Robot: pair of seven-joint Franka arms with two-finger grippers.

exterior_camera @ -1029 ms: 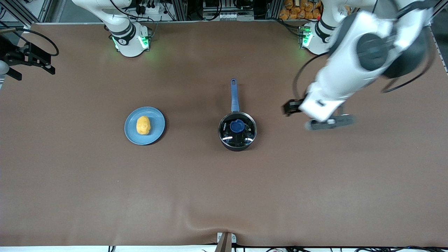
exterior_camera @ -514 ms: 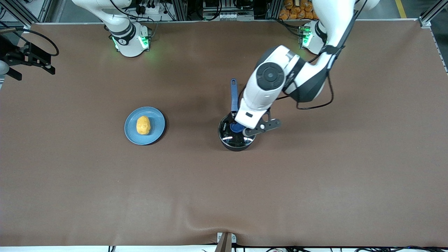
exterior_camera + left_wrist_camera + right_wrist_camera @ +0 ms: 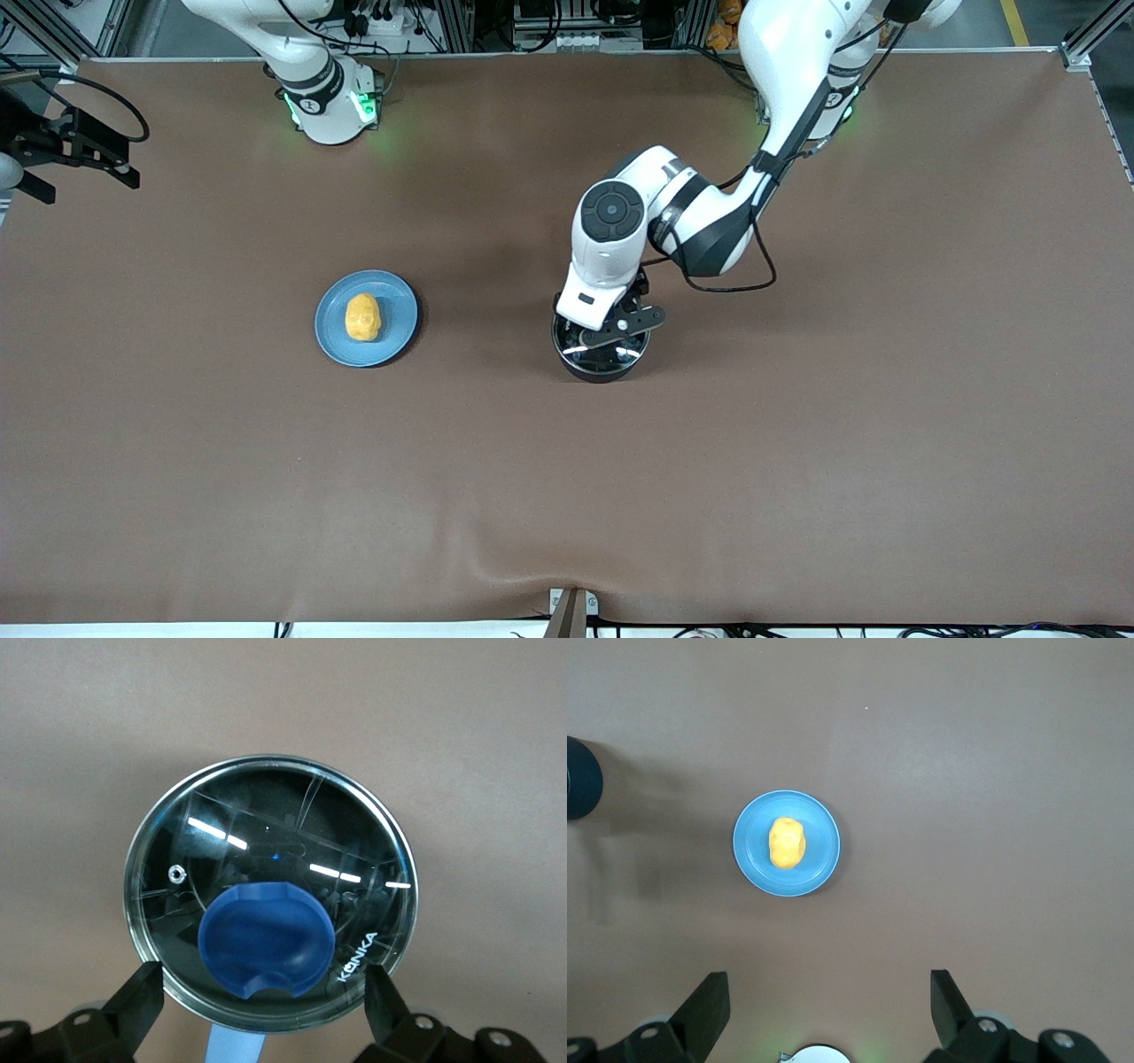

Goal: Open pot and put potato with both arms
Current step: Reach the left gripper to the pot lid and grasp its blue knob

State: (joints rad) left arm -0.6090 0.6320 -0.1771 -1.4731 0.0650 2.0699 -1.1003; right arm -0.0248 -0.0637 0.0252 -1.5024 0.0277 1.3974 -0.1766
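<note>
Brown matte cloth covered the counter (image 3: 797,461), smooth but for a slight ripple at its six o'clock edge in the front view. At about nine o'clock of the counter's middle sat a flat round light-blue plate (image 3: 391,332) with the lumpy yellow-orange potato (image 3: 362,316) resting on it. Well apart from it, toward the left arm's end, stood the small black saucepan (image 3: 599,365), its steel-rimmed clear glass lid (image 3: 266,859) on, the glossy blue knob (image 3: 265,938) at the centre and white lettering near the rim. The left arm's wrist blocked the knob and handle from the front camera. That arm bent down from its base at one o'clock, and the left claw (image 3: 264,992) hung straight over the lid, fingers spread to either side of the knob, gripping nothing. The right claw (image 3: 830,997) waited high near the counter's nine o'clock edge, fingers likewise spread wide.
</note>
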